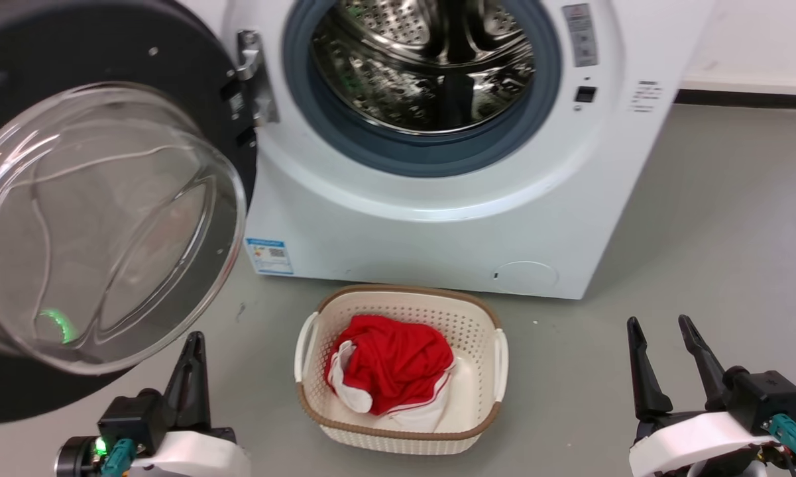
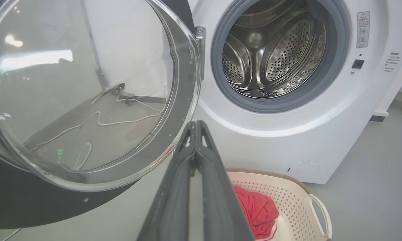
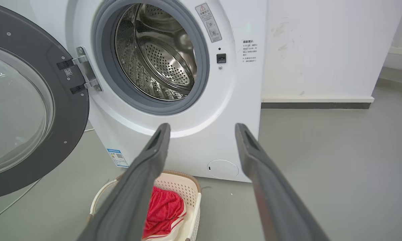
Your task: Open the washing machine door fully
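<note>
My left tool, shut and empty, sits close below the door; lifting carelessly could strike its glass. My right tool is spread open.

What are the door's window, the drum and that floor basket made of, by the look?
Window of the washing machine door: clear and glossy with reflections, likely glass, possibly hard plastic. Drum: shiny perforated metal, probably stainless steel. Basket: matte cream plastic with moulded holes and a brown rim.
</note>
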You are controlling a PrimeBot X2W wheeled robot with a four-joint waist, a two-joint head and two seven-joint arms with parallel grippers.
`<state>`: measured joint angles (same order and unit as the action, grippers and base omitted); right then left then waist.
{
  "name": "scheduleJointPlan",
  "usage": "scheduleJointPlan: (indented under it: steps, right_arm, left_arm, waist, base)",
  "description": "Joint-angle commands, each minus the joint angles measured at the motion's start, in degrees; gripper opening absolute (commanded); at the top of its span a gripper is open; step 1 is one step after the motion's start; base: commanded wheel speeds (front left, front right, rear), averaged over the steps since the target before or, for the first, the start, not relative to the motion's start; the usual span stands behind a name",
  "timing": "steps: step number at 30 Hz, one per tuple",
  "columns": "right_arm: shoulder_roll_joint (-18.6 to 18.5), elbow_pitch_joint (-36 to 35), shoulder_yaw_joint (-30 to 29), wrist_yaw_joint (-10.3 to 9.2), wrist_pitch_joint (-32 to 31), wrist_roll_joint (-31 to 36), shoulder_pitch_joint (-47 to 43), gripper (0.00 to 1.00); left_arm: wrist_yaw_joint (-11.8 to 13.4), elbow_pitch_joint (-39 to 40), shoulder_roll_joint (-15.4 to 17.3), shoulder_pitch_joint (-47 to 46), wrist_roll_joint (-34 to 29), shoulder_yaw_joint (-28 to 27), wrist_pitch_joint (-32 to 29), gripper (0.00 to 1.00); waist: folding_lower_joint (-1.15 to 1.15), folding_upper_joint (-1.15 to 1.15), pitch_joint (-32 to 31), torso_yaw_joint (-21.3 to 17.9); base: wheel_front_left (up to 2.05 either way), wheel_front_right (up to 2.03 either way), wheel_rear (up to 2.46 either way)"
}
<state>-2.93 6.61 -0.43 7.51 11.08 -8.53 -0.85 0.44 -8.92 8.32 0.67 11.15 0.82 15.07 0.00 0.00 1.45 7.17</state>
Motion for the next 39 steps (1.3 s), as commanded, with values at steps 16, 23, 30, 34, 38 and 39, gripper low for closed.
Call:
scheduleJointPlan:
  steps: [16, 23, 30, 34, 38, 39]
  right_arm:
    - [0.1, -2.6, -0.3, -0.04, -1.8, 4.0, -1.5, 1.00]
    - [0.1, -3.4, 0.2, -0.04, -2.3, 4.5, -1.8, 1.00]
    - [0.1, -3.5, 0.1, -0.04, -2.4, 4.1, -2.0, 1.00]
    - [0.1, -3.3, 0.0, -0.04, -2.4, 4.0, -2.0, 1.00]
    - [0.1, -3.1, -0.1, -0.04, -2.4, 3.9, -2.0, 1.00]
    - [0.1, -3.1, -0.1, -0.04, -2.4, 3.9, -2.0, 1.00]
  left_arm:
    - [1.5, 1.7, 0.0, -2.8, -3.1, 2.0, 0.1, 1.00]
    - [2.2, 1.5, 0.3, -2.7, -3.3, 2.1, 0.1, 1.00]
    - [2.6, 1.0, 0.3, -2.8, -2.8, 2.2, 0.1, 1.00]
    - [2.7, 1.1, 0.3, -2.9, -2.5, 2.2, 0.1, 1.00]
    - [2.8, 1.2, 0.3, -3.0, -2.3, 2.2, 0.1, 1.00]
    - [2.8, 1.2, 0.3, -2.9, -2.4, 2.2, 0.1, 1.00]
  waist:
    - [0.00, 0.00, -1.6, -8.4]
    - [0.00, 0.00, -1.4, -8.7]
    - [0.00, 0.00, -1.4, -8.6]
    - [0.00, 0.00, -1.3, -8.5]
    - [0.00, 0.00, -1.2, -8.3]
    - [0.00, 0.00, -1.2, -8.3]
  base:
    - [0.00, 0.00, 0.00]
    - [0.00, 0.00, 0.00]
    - [0.00, 0.00, 0.00]
    - [0.00, 0.00, 0.00]
    - [0.00, 0.00, 0.00]
    - [0.00, 0.00, 0.00]
